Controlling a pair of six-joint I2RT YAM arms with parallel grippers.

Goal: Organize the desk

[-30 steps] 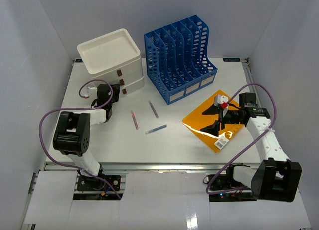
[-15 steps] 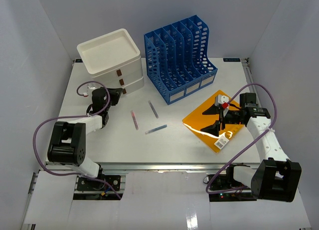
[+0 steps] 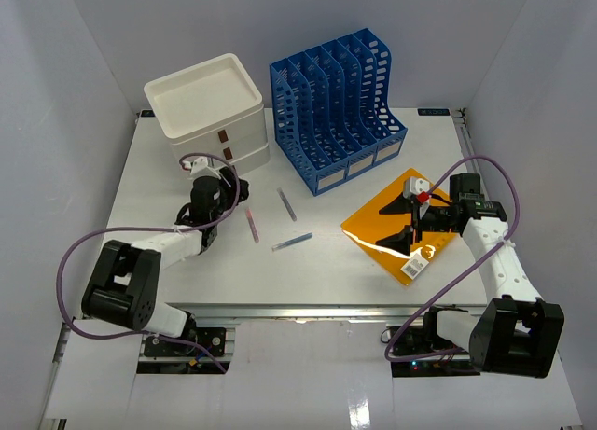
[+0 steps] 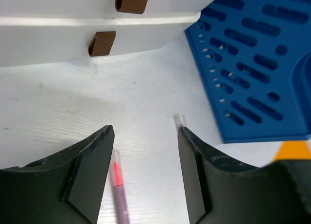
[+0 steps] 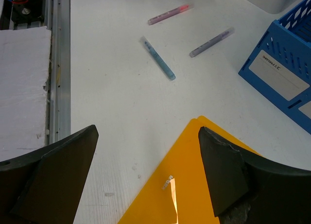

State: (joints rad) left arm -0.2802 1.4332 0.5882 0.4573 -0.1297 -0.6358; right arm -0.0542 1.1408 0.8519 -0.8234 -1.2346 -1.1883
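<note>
On the white desk (image 3: 326, 271) lie three pens: a pink one (image 3: 250, 223), a purple one (image 3: 285, 204) and a blue one (image 3: 292, 241). My left gripper (image 3: 231, 189) hovers just left of the pink pen, in front of the white drawer box (image 3: 210, 113). In the left wrist view it (image 4: 144, 129) stands open, with the pink pen (image 4: 118, 185) on the desk by its left finger and the purple pen's tip (image 4: 179, 120) at its right finger. My right gripper (image 3: 403, 223) hangs open over the orange folder (image 3: 382, 227), holding nothing (image 5: 148, 129).
A blue file rack (image 3: 336, 99) stands at the back centre, right of the drawer box with its brown pulls (image 4: 102, 43). A metal rail (image 5: 58, 63) runs along the desk's near edge. The orange folder carries a white label (image 3: 418, 260).
My left arm has swung from the desk's left side rightward to the pink pen. Its jaws narrowed and then widened again. The right arm has not moved.
</note>
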